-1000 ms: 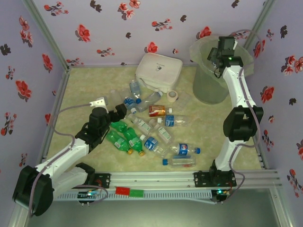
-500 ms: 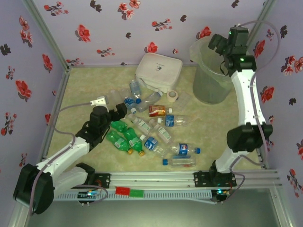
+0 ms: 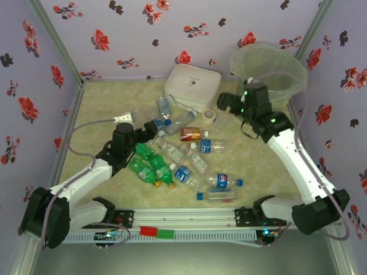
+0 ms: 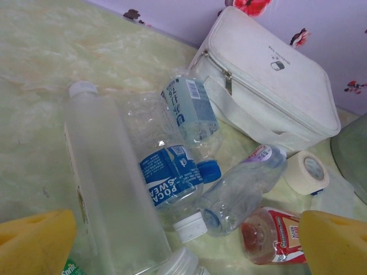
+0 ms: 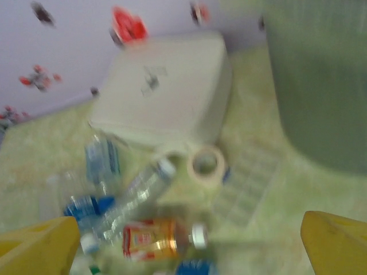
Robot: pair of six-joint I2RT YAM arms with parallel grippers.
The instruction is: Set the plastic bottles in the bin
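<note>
Top view: the bin (image 3: 285,80) stands upright at the far right corner of the desk (image 3: 103,109). A white box (image 3: 192,86) sits against the far edge near the middle, with a tape roll (image 3: 209,116) just beside it. The plastic bottles (image 3: 213,146) lie scattered on their sides from the desk's middle toward the near edge - green bottles (image 3: 146,166) left of centre, the amber bottle (image 3: 191,134) near the tape roll, the clear blue-labelled ones on the right of the pile. The left gripper (image 3: 147,134) is at the left side of the pile and the right gripper (image 3: 225,103) is between the white box and the bin. We cannot read either one's jaws from up here. Left wrist view: the left gripper (image 4: 183,243) has its yellow pads (image 4: 34,240) wide apart with nothing pinched. Ahead of it lie a tall clear bottle (image 4: 109,189), a blue-labelled bottle (image 4: 169,180) touching it, and the amber bottle (image 4: 272,235). Farther off are the tape roll (image 4: 307,172), the white box (image 4: 269,86) and an edge of the bin (image 4: 352,154). Right wrist view, blurred: the right gripper (image 5: 186,246) also has its pads (image 5: 338,240) spread and holds nothing. It faces the amber bottle (image 5: 155,238), a clear bottle (image 5: 137,197), the tape roll (image 5: 206,163) and the white box (image 5: 166,91) - the bin (image 5: 321,86) is at the right.
</note>
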